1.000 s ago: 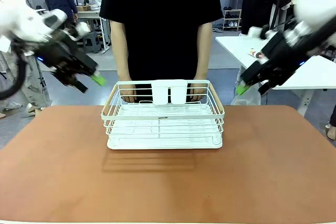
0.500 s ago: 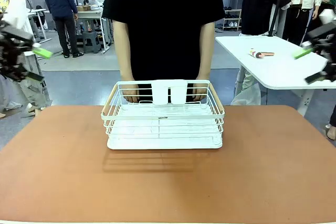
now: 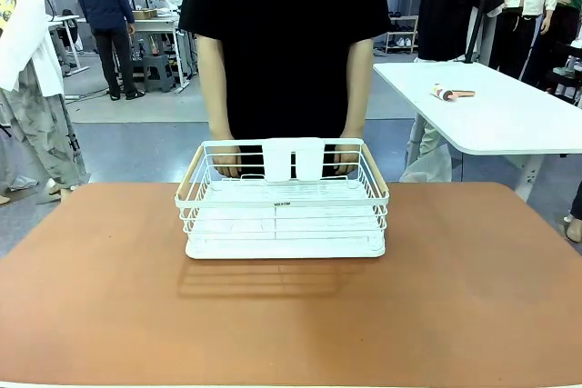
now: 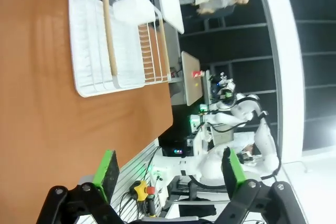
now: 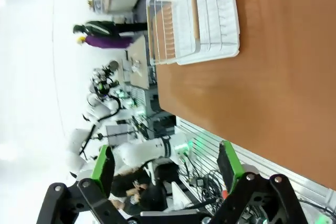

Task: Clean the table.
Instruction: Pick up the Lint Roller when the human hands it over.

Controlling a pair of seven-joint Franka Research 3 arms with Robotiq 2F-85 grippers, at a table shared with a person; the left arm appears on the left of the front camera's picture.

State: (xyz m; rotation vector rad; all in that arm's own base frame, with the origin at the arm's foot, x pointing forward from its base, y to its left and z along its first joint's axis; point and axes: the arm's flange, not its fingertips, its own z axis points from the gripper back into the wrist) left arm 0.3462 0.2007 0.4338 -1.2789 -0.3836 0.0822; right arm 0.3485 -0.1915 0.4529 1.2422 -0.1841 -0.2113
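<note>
1. The table has a reddish-brown top. Nothing stands on it but a white wire basket, centred by the far edge. I see nothing inside the basket.
2. A person stands at the far edge with both hands down behind the basket, below its far rim. My guess is this is to steady it or lift it off, which would fit the cleaning.
3. The left claw has its fingers spread wide with nothing between them. It hangs at the table's near edge, well apart from the basket.
4. The right claw is also spread wide and holds nothing. It sits just off the near edge, again well apart from the basket.
5. I judge both claws are still moving away from the top so the person has room at the basket.
6. For writing, there is a small dark label at the middle of the basket's front rim, too small to read. I can read no other print.
</note>
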